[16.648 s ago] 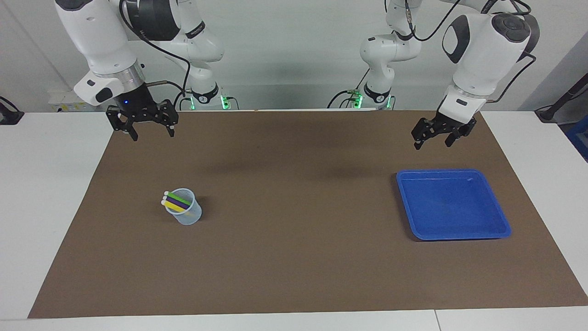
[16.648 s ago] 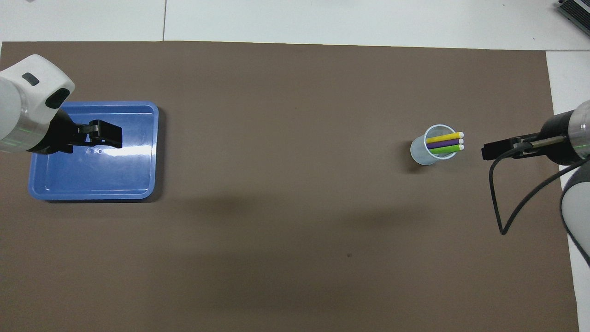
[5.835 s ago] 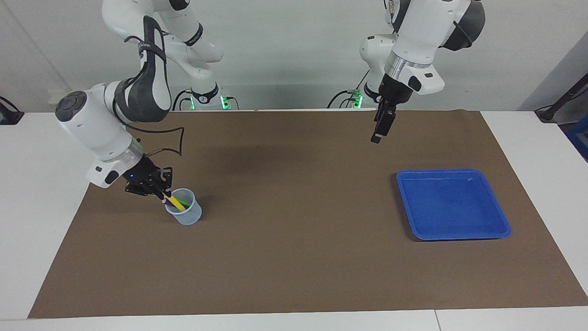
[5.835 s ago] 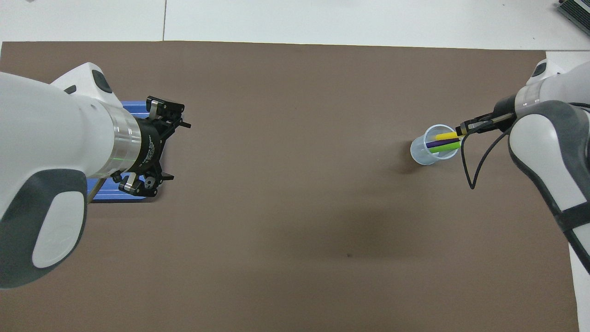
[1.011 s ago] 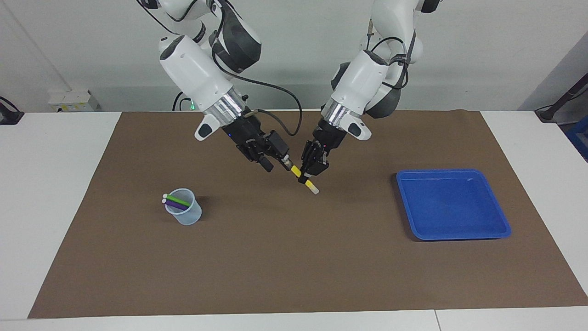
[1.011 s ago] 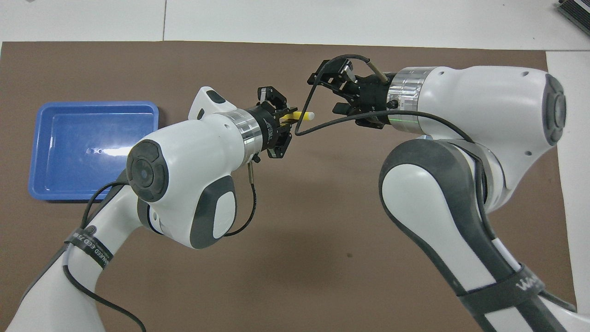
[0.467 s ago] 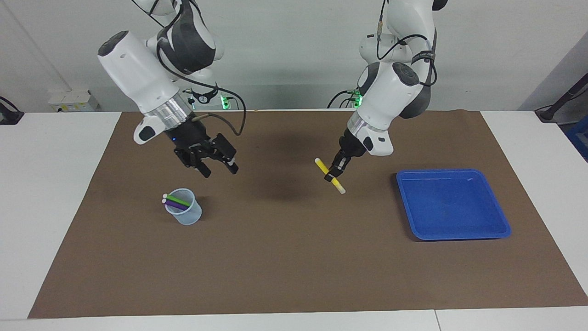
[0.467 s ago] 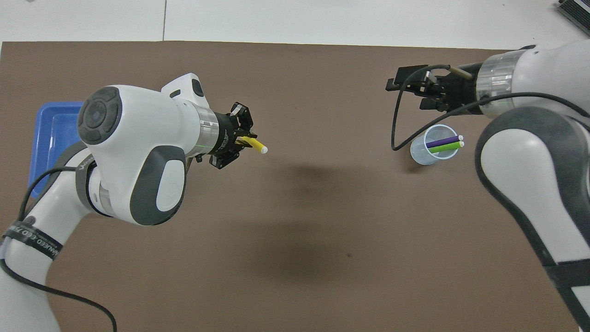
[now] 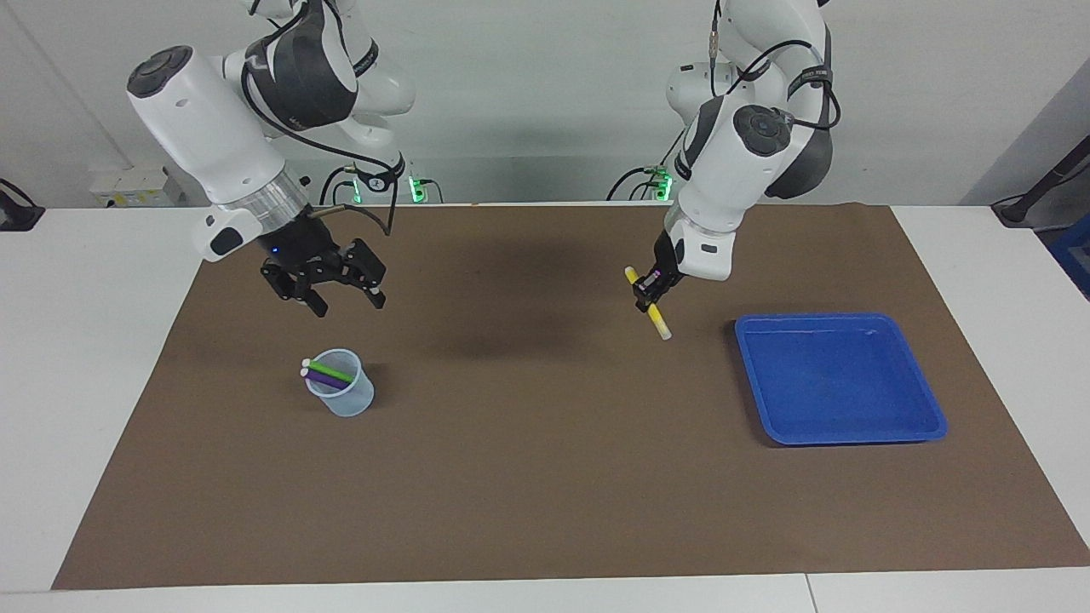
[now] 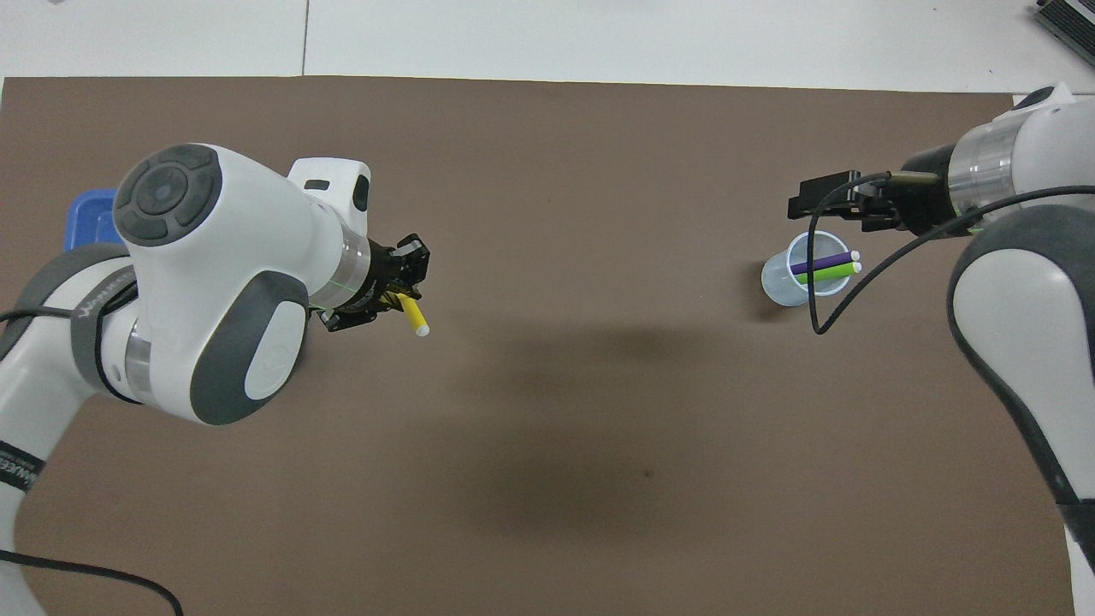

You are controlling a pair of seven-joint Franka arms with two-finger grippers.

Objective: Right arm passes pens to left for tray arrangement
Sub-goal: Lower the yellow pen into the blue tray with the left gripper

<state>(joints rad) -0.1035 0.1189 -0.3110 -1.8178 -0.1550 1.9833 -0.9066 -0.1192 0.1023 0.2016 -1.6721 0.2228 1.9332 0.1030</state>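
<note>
My left gripper (image 9: 647, 295) is shut on the yellow pen (image 9: 659, 324) and holds it in the air over the brown mat, beside the blue tray (image 9: 839, 376). The yellow pen (image 10: 416, 320) also shows in the overhead view, with its pale end down. My left gripper (image 10: 395, 291) there hides most of the tray (image 10: 85, 218). The purple pen (image 9: 327, 381) and green pen (image 9: 328, 370) stand in the translucent cup (image 9: 345, 396). My right gripper (image 9: 337, 289) is open and empty, up in the air over the mat next to the cup. It also shows in the overhead view (image 10: 834, 198).
A brown mat (image 9: 545, 443) covers the white table (image 9: 85, 358). The cup (image 10: 800, 278) stands toward the right arm's end, the tray toward the left arm's end. A black cable (image 10: 834, 291) hangs from the right wrist over the cup.
My left gripper has carried the yellow pen closer to the tray and turned it more upright. My right gripper has drawn back toward the cup, still open.
</note>
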